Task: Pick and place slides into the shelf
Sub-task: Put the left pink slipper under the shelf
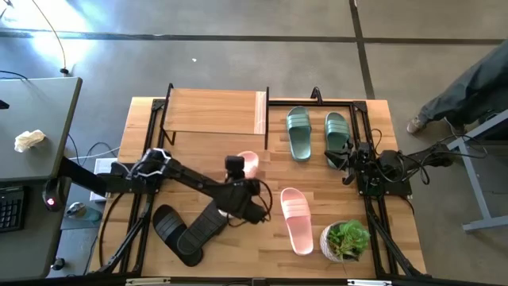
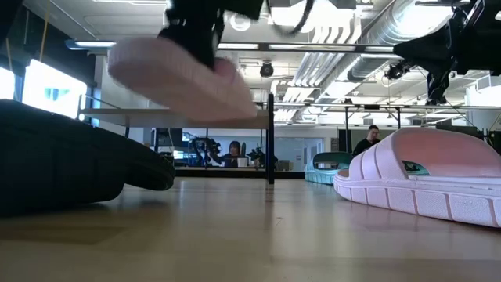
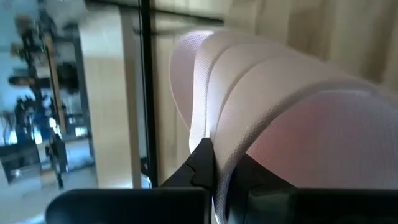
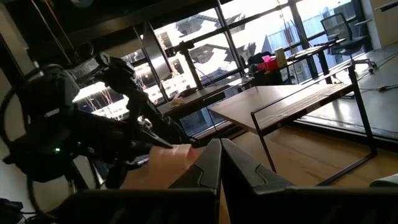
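Observation:
My left gripper (image 1: 240,179) is shut on a pale pink slide (image 1: 248,164) and holds it in the air near the shelf's front right corner. In the low view this slide (image 2: 182,77) hangs clear above the table. Its mate (image 1: 296,220) lies sole down on the table toward the near right. Two black slides (image 1: 184,232) lie at the near left, and two sage green ones (image 1: 317,135) lie right of the shelf (image 1: 213,111). My right gripper (image 4: 221,155) is shut and waits at the table's right side, beside the green pair. My left gripper holds the pink slide by its ribbed strap (image 3: 236,134), with the strap's edge pinched between the two fingers (image 3: 203,163). The fingers come from above, seen in the low view. The slide is lifted clear of the table and tilted, hanging below the gripper.
A potted green plant (image 1: 345,240) stands at the near right corner, beside the pink slide on the table. The shelf's black leg (image 2: 271,141) stands just beyond the held slide. Bare tabletop (image 1: 262,254) lies between the black slides and the pink one. A person's legs show off the table's far right.

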Robot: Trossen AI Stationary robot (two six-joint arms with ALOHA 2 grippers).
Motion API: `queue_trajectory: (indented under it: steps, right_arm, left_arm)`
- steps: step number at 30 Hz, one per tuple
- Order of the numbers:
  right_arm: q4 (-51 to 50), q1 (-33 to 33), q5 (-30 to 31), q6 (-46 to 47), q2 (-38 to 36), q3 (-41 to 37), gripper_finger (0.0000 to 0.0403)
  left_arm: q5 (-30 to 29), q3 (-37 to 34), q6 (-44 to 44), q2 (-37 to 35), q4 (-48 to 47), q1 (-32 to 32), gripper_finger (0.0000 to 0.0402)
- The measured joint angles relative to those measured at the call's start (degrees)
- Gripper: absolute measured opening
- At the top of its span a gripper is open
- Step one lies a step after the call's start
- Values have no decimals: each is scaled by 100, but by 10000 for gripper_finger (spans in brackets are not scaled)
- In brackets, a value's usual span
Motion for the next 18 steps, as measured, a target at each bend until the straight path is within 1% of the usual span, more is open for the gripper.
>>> queue_trajectory:
  steps: [5,8,13,18]
  right_arm:
    - [-43,0,-13,-2,0,0,0]
    - [-45,0,-17,-2,0,0,0]
    - [-73,0,-17,-2,0,0,0]
    - [-109,0,-17,-3,0,0,0]
  left_arm:
    - [-39,-1176,-821,-372,-52,276,0]
    - [-253,-1830,-1225,-664,-10,426,0]
    - [-324,-2514,-1328,-865,101,718,0]
    - [-345,-2800,-1070,-873,845,981,0]
